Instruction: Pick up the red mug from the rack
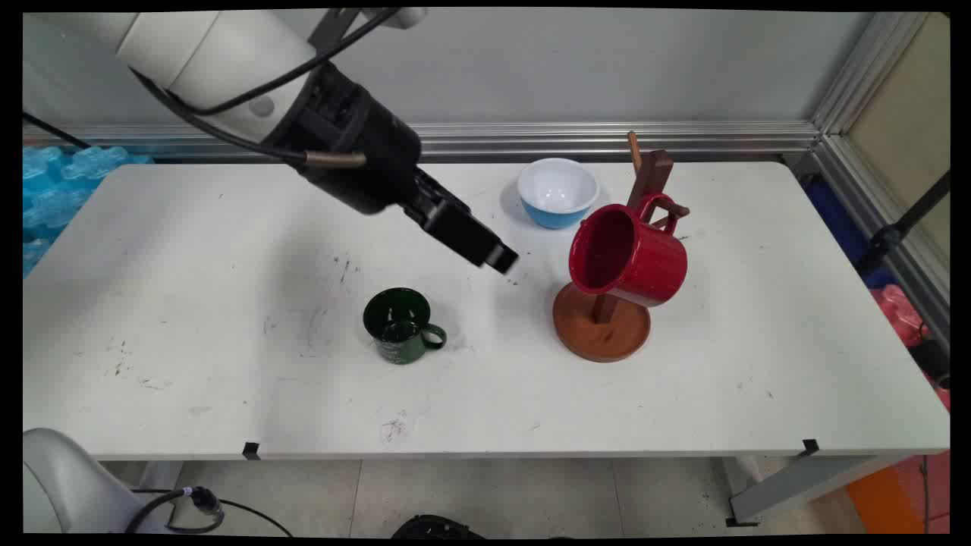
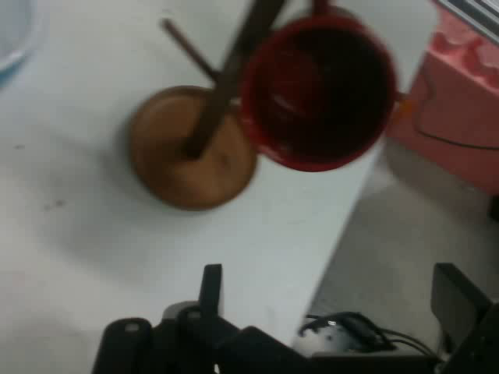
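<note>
A red mug (image 1: pixel 628 258) hangs by its handle from a peg of a wooden mug tree (image 1: pixel 601 327), mouth turned toward the left. My gripper (image 1: pixel 501 258) hovers above the table a short way left of the mug and points at it. In the hand view the red mug (image 2: pixel 318 92) and the wooden mug tree (image 2: pixel 191 152) lie ahead, and my gripper (image 2: pixel 335 288) is open with nothing between its fingers. A dark green mug (image 1: pixel 398 326) stands upright on the table below and left of the gripper, its handle to the right.
A blue bowl (image 1: pixel 557 191) with a white inside sits at the back, just left of the tree's post. The white table (image 1: pixel 190 303) bears scuff marks. Pink stuff (image 1: pixel 903 315) lies past the table's right edge, blue wrap (image 1: pixel 53 189) past its left.
</note>
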